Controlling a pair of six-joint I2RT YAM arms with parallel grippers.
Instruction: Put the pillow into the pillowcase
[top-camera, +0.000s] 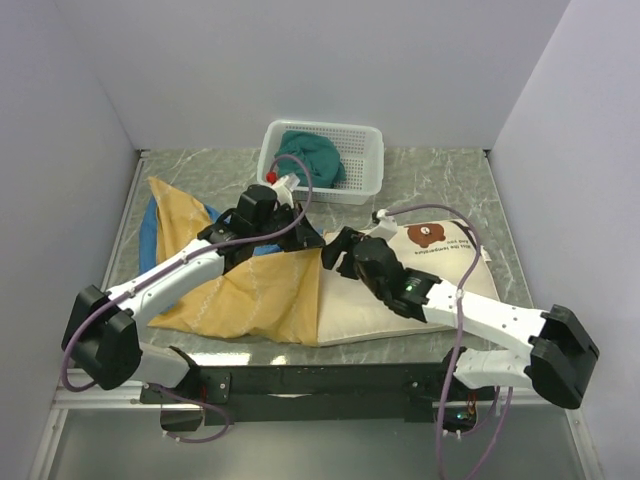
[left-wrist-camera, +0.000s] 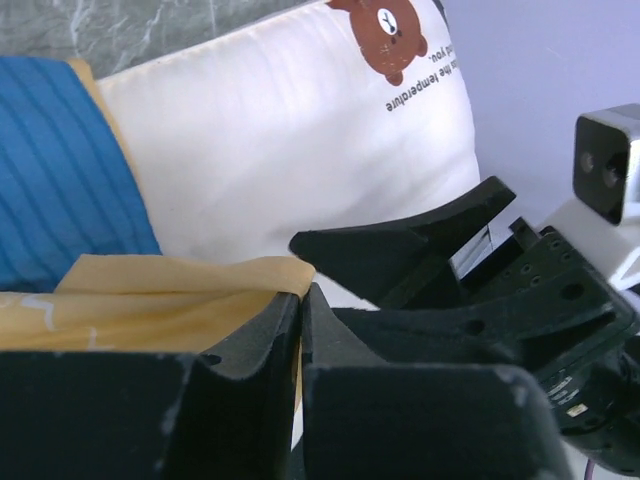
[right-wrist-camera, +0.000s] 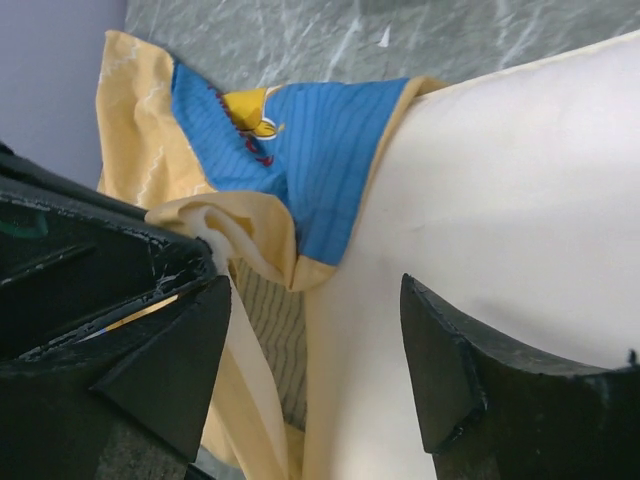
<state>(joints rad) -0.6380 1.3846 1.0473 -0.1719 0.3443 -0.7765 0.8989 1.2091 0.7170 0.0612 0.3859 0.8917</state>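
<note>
The cream pillow (top-camera: 420, 285) with its bear face (top-camera: 428, 236) lies at the right of the table. The mustard-yellow pillowcase (top-camera: 250, 290) lies at the left, its open edge meeting the pillow's left end. My left gripper (top-camera: 305, 236) is shut on the pillowcase's yellow top edge (left-wrist-camera: 240, 275) and holds it raised over the pillow (left-wrist-camera: 290, 150). My right gripper (top-camera: 333, 255) is open, its fingers (right-wrist-camera: 455, 370) astride the pillow's left end (right-wrist-camera: 500, 200) at the case mouth. The blue side of the pillowcase (right-wrist-camera: 310, 140) shows beneath.
A white basket (top-camera: 365, 175) holding a teal cloth (top-camera: 312, 160) stands at the back centre. White walls close in the left, back and right. The right gripper's black body (left-wrist-camera: 470, 290) sits close beside the left fingers.
</note>
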